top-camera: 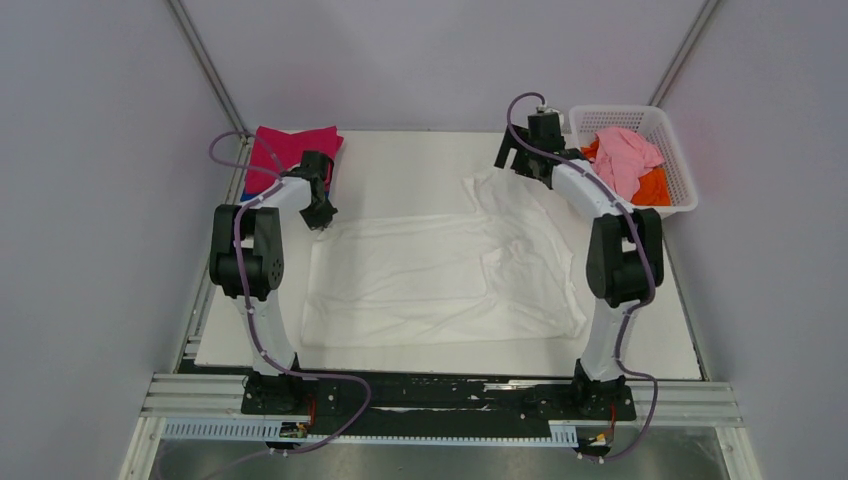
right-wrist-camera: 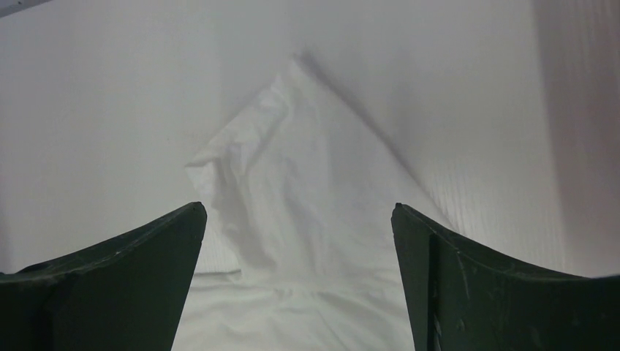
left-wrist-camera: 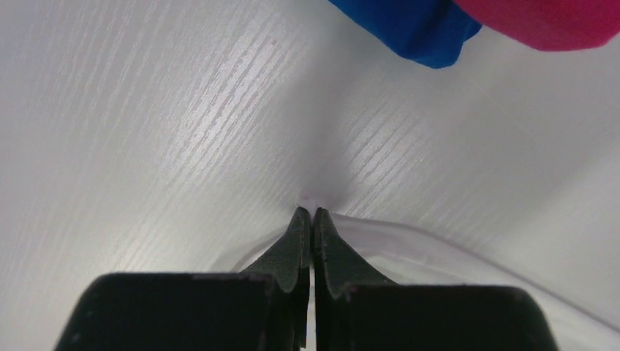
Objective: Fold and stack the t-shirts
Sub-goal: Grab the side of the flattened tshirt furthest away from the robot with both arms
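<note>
**T-shirts: five counted, one spread out, two stacked, two in a basket**

The left gripper (left-wrist-camera: 308,212) has its two black fingers pressed together on the far left corner of the white t-shirt (top-camera: 440,275), with a small nub of cloth showing at the tips. The right gripper (right-wrist-camera: 298,212) stands spread wide just above the same shirt's pointed, creased far right part, not touching it.

That one white t-shirt lies opened out in the middle of the table (top-camera: 400,160). It is thin, soft and rumpled, with a fold across its right half. At the far left corner one magenta t-shirt (top-camera: 290,150) lies folded on one blue t-shirt (left-wrist-camera: 409,25). At the far right one white plastic lattice basket (top-camera: 683,160) holds one pale pink t-shirt (top-camera: 625,155) crumpled over one orange t-shirt (top-camera: 655,188). The tabletop is white with a fine wood grain.
</note>
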Controlling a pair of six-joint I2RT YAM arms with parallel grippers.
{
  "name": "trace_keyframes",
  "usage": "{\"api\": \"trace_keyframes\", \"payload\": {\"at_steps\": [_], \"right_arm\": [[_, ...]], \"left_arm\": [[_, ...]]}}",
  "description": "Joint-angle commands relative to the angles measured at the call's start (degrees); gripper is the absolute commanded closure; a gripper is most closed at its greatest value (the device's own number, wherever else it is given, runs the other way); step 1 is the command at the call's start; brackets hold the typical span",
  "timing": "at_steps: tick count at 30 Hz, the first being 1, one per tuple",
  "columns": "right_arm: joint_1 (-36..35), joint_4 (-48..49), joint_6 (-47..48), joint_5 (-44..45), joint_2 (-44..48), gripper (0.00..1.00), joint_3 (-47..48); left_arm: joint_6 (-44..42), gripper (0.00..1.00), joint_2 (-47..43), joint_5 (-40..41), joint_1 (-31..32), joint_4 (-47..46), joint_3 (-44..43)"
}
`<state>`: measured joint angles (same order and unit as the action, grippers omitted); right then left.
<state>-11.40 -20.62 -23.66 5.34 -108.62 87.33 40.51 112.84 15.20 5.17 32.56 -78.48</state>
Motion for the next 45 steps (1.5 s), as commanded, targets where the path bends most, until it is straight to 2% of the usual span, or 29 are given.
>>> {"api": "trace_keyframes", "payload": {"at_steps": [1,10,16,24,28,38,42,45], "right_arm": [[-2.28,-0.30,7.41,2.63,-10.08,0.03,13.59],[-3.62,-0.31,13.35,1.25,-28.68,0.11,35.52],[-3.77,-0.46,13.82,-1.48,-37.04,0.11,43.30],[-3.84,-1.92,13.15,3.36,-36.36,0.11,37.38],[-3.89,-3.77,11.24,3.65,-35.78,0.15,35.22],[-4.21,-6.13,11.00,9.97,-32.04,0.31,28.94],[-4.50,-6.12,11.99,11.59,-31.82,0.39,28.08],[-4.69,-6.12,11.74,11.25,-32.41,0.51,28.43]], "left_arm": [[-0.95,1.00,-3.02,-0.68,0.10,-1.21,-0.11],[-1.13,1.00,-2.72,-0.31,0.12,-1.03,-0.79],[-1.17,1.00,-1.60,-0.20,0.10,-0.18,-1.50],[-0.92,1.00,-2.00,0.70,0.10,0.17,-1.48],[-0.75,1.00,-1.99,0.96,0.10,0.41,-1.52],[-0.74,1.00,-2.86,1.54,0.15,1.09,-2.12],[-0.53,1.00,-2.87,1.24,0.12,1.33,-2.41],[-0.36,1.00,-3.15,1.45,0.10,1.52,-2.25]]}}
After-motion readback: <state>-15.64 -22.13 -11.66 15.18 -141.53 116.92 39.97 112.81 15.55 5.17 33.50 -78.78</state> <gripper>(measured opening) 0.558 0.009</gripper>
